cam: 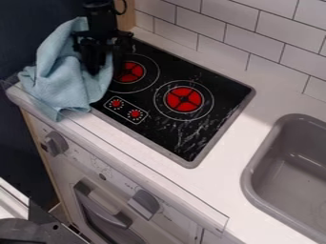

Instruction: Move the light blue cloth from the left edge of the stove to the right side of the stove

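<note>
The black gripper (98, 55) hangs down at the upper left, over the stove's left corner. A light blue cloth (66, 83) lies bunched against it, rising in folds on its left and below it. The cloth covers the counter's left corner and part of the stove's left edge, with one end hanging over the counter's front edge. The gripper's lower end is among the folds, and how it meets the cloth there cannot be made out.
The black stove top (143, 90) has two red burners and two red knobs. A grey sink (255, 164) is set into the white counter (210, 178) at the right. A tiled wall (242, 40) stands behind; the oven front (115, 183) with grey knobs is below.
</note>
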You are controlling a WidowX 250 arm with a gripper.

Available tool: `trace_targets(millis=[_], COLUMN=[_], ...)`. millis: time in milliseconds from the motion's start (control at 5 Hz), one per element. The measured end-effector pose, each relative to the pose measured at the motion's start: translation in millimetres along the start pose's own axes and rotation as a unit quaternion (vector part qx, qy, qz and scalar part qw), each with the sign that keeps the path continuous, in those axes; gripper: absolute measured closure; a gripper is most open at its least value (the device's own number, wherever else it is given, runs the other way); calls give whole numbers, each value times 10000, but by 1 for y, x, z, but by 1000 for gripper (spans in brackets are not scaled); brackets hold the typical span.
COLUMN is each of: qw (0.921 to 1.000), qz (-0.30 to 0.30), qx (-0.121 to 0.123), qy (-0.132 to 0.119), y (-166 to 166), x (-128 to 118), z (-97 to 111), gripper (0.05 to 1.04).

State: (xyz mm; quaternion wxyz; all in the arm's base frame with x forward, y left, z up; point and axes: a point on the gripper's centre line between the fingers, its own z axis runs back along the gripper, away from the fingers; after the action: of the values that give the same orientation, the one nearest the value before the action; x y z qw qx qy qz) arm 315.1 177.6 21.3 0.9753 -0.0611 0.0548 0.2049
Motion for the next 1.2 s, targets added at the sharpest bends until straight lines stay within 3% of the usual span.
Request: trace_targets(millis=[200, 400, 600, 800, 1000, 1200], qw=[10000, 10000, 9996, 9993, 9985, 9965], qz=[-26, -59, -194, -219, -295, -480], qx=[-17, -41, -140, -154, -375, -278], qy=[15, 20, 154, 258, 251, 621], y=[-3, -5, -19, -47, -84, -125], x=[0, -2, -11, -26, -47, -62], z=[-3, -7, -8, 11, 30, 35], gripper=[735, 939, 1030, 1032, 1032, 1032])
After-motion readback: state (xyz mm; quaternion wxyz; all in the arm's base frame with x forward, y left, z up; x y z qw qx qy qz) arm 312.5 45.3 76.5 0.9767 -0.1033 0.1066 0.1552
